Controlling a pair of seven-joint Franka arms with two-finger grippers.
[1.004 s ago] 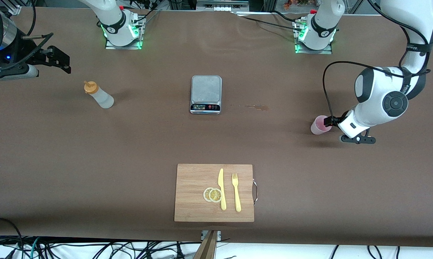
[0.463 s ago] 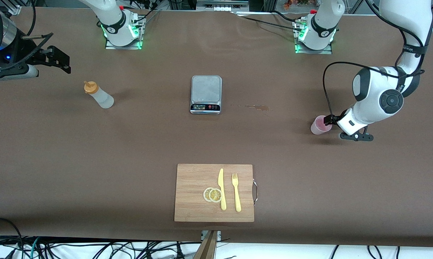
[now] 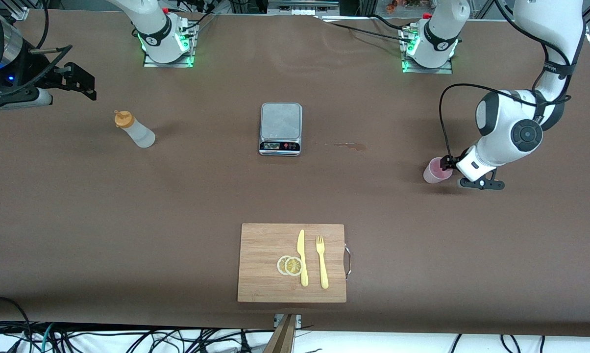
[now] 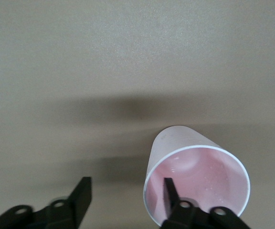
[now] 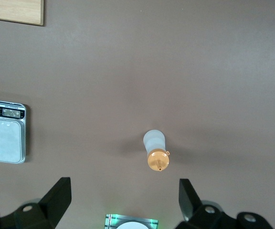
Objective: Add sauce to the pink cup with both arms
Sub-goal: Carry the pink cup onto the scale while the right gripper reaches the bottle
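Note:
The pink cup [image 3: 436, 170] stands upright on the table at the left arm's end; in the left wrist view the pink cup [image 4: 195, 176] shows its open mouth. My left gripper [image 3: 449, 164] is low at the cup's rim, open: one finger [image 4: 170, 191] reaches inside the cup, the other stands outside, apart from the wall, left gripper [image 4: 126, 183]. The sauce [image 3: 134, 130], a whitish bottle with an orange cap, stands at the right arm's end. My right gripper [image 3: 79, 83] hangs open in the air over the sauce [image 5: 155, 149], right gripper [image 5: 124, 186] empty.
A grey kitchen scale [image 3: 281, 128] sits mid-table, farther from the front camera than a wooden cutting board [image 3: 260, 245] carrying a yellow knife [image 3: 302, 257], a fork [image 3: 321, 261] and lemon slices [image 3: 290, 265]. A small brownish stain [image 3: 346, 145] lies between scale and cup.
The left arm has shifted a little toward the cup and its jaws have narrowed around the cup's wall. The cup, the sauce and the right arm have not moved.

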